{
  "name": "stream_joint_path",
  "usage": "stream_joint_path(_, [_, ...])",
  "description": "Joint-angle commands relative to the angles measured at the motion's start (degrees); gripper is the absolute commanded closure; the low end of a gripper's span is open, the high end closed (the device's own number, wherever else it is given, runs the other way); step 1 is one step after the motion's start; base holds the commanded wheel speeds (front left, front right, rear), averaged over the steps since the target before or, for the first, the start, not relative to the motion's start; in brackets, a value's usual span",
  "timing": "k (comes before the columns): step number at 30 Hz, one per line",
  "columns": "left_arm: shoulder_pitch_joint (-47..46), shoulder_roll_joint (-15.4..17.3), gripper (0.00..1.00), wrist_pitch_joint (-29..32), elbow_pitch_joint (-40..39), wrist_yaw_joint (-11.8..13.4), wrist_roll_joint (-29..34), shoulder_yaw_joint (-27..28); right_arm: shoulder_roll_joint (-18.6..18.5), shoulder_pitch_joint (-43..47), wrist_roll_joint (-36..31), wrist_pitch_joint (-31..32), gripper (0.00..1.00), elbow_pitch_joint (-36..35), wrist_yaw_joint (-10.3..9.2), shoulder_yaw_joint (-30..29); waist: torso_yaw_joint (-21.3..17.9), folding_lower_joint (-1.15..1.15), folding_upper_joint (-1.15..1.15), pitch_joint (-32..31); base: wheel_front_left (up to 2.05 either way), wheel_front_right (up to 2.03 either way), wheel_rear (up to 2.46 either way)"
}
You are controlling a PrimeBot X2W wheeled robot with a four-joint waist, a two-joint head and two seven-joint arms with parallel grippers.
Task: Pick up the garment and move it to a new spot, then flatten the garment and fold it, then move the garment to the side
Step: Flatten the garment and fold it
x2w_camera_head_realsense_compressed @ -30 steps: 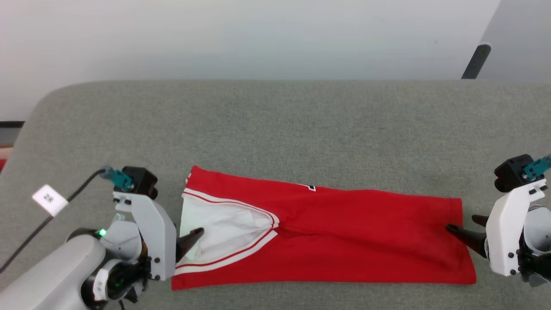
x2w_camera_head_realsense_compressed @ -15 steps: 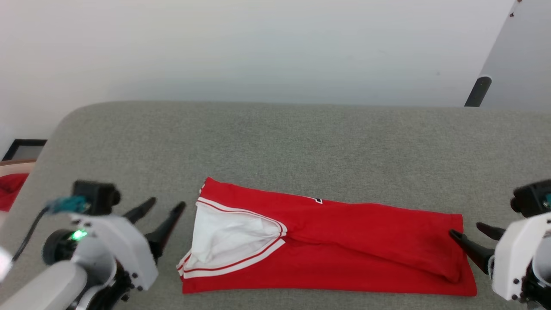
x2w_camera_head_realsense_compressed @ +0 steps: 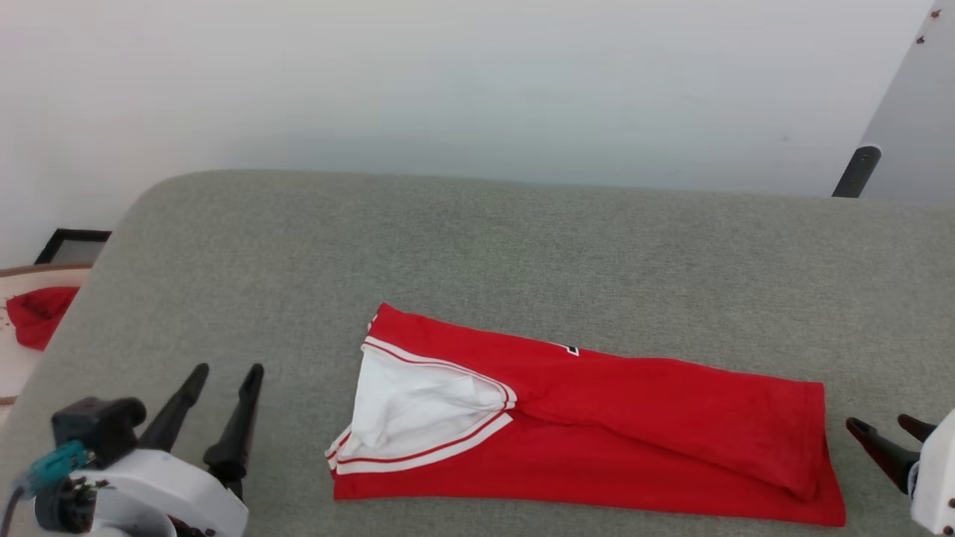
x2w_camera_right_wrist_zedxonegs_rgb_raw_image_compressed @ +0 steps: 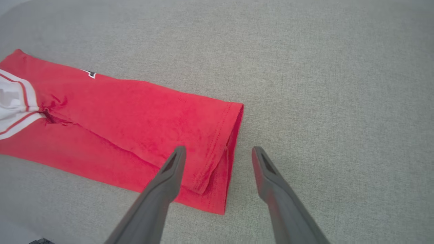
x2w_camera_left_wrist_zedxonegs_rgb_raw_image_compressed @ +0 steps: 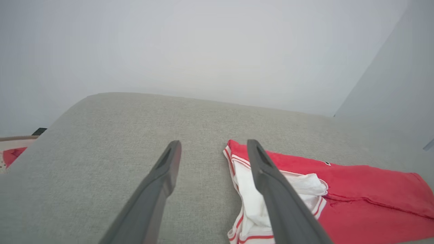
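The garment (x2w_camera_head_realsense_compressed: 634, 418) lies folded into a long red strip on the grey cushion, its white sleeve with striped trim at the left end. In the left wrist view the garment (x2w_camera_left_wrist_zedxonegs_rgb_raw_image_compressed: 356, 193) lies right of my fingers; in the right wrist view the garment (x2w_camera_right_wrist_zedxonegs_rgb_raw_image_compressed: 129, 118) ends between the fingertips. My left gripper (x2w_camera_head_realsense_compressed: 227, 369) stands open at the lower left, well clear of the sleeve, fingers pointing forward. My right gripper (x2w_camera_head_realsense_compressed: 880, 425) is open just beyond the garment's right hem, holding nothing.
The grey upholstered surface (x2w_camera_head_realsense_compressed: 477, 246) stretches wide behind the garment, with a rounded corner at the far left. A small red cloth (x2w_camera_head_realsense_compressed: 37, 317) lies on a pale surface beyond the left edge. A dark post (x2w_camera_head_realsense_compressed: 854, 171) stands at the far right by the wall.
My left gripper drew back left from the white sleeve, now pointing forward. My right gripper pulled off the right hem. The camera view has shifted, showing more wall.
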Motion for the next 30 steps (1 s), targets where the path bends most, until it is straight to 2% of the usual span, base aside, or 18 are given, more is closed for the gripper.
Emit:
stream_joint_path(1, [1.22, -1.06, 0.00, -0.38, 0.22, 0.14, 1.08, 1.43, 0.01, 0.55, -0.29, 0.37, 0.00, 0.39, -0.04, -0.72, 0.39, 0.00, 0.00, 0.19, 0.00, 0.00, 0.00])
stream_joint_path(6, [6.20, -6.76, 0.00, -0.48, 0.62, -1.26, 6.81, 11.11, -0.01, -0.49, -0.60, 2.50, 0.00, 2.18, -0.04, -2.66, 1.48, 0.00, 0.00, 1.09, 0.00, 0.00, 0.00])
stream_joint_path(14, [11.54, -16.05, 0.00, -0.50, 1.69, -6.79, 14.31, 23.26, 0.37, -3.09, -1.35, 6.03, 0.00, 5.81, -0.04, -4.28, 3.60, 0.00, 0.00, 3.88, 0.00, 0.00, 0.00])
stream_joint_path(23, [10.96, -23.18, 0.00, -0.50, 4.77, -12.65, 19.23, 28.81, 1.92, -6.55, -1.89, 8.72, 0.00, 12.12, -0.04, -3.75, 5.82, 0.00, 0.00, 7.00, 0.00, 0.00, 0.00])
stream_joint_path(30, [9.40, -26.40, 0.00, -0.51, 6.59, -15.26, 21.19, 30.66, 3.14, -9.20, -2.36, 11.32, 0.00, 18.45, -0.04, -2.90, 6.76, 0.00, 0.00, 8.56, 0.00, 0.00, 0.00])
